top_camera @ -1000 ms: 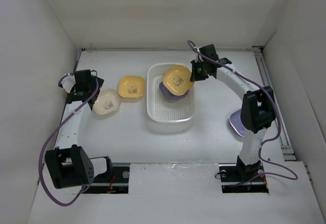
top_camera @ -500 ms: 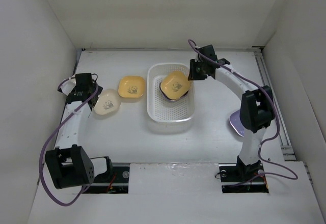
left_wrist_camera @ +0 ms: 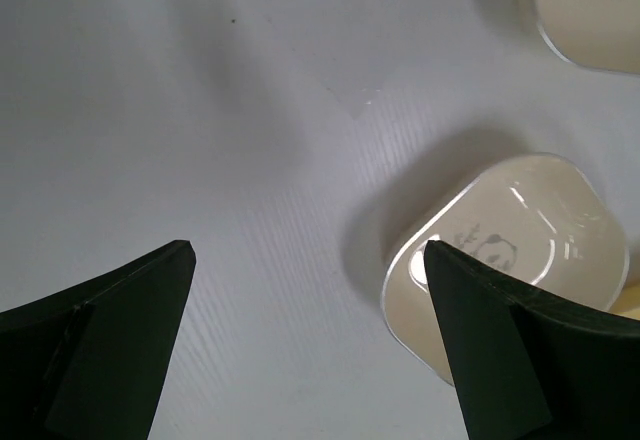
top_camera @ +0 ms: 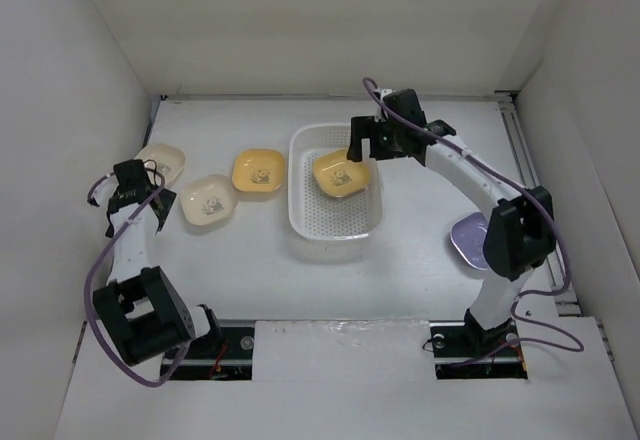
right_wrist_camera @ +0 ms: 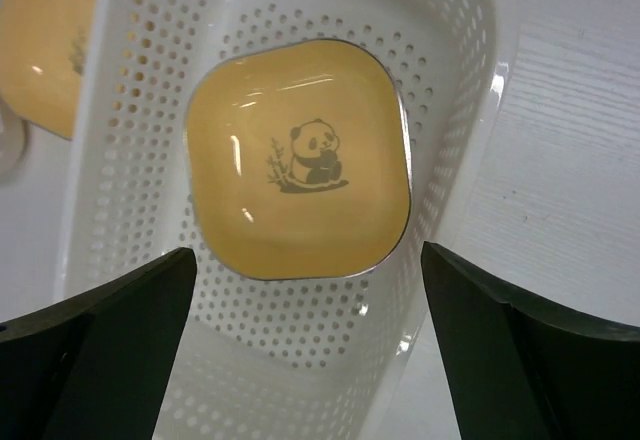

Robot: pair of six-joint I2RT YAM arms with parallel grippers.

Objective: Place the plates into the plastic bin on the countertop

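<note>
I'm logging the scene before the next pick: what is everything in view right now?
Yellow plates: two, yellow with panda picture; one inside the plastic bin, one on the countertop left of it.
Cream plates: two, cream; countertop, far left.
Lavender plate: one, lavender; countertop at right, partly behind the right arm.
Plastic bin: one, white, perforated; mid-countertop.
Countertop: one, white, walled.
Left arm: one, white and black; jaws open beside the cream plates.
Right arm: one, white and black; jaws open over the bin's yellow plate.

Lavender plate (top_camera: 465, 243) — half hidden (behind right arm (top_camera: 513, 228))
</note>
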